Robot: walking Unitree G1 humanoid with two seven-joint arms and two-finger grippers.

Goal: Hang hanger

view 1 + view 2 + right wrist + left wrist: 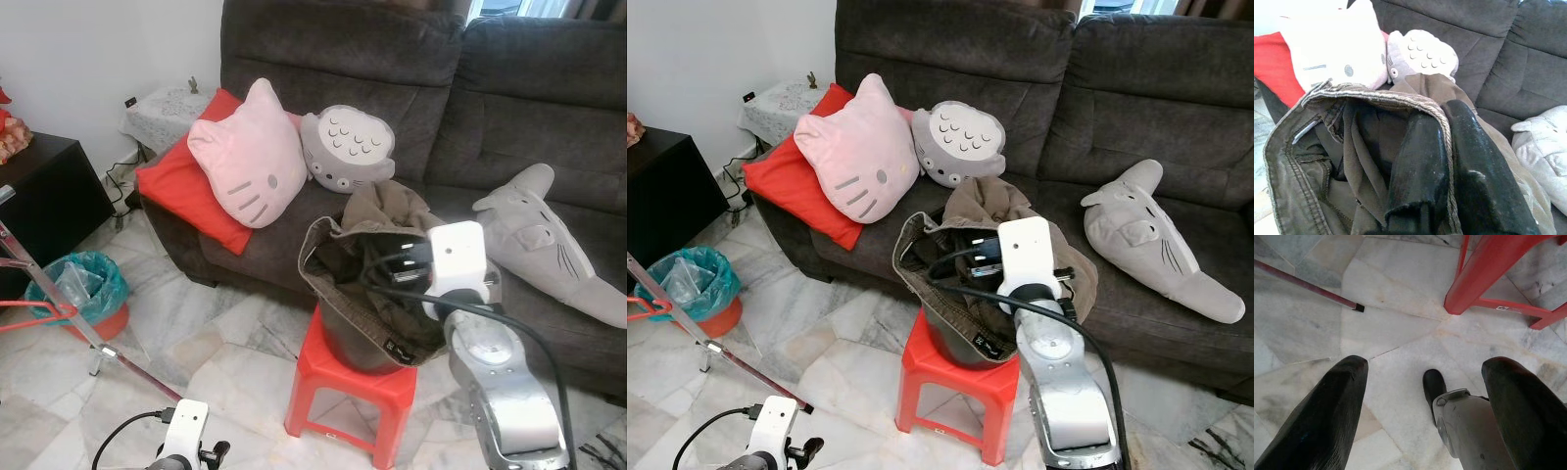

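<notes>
Brown trousers (377, 255) lie heaped in a dark tub on a red plastic stool (348, 387) in front of the sofa. My right gripper (1442, 115) is shut on the trousers' ribbed waistband (1376, 95), one finger inside and one outside the cloth. A red hanger (29, 308) shows partly at the far left, on a metal rack. My left gripper (1422, 364) hangs low over the marble floor beside the stool's leg (1484, 269), open with nothing between its fingers.
A dark grey sofa (549, 108) holds a pink cat cushion (245, 157), a red cushion (181, 191), a grey round cushion (348, 147) and a grey plush (549, 240). A teal-lined bin (83, 289) and a rack leg (127, 362) stand at left.
</notes>
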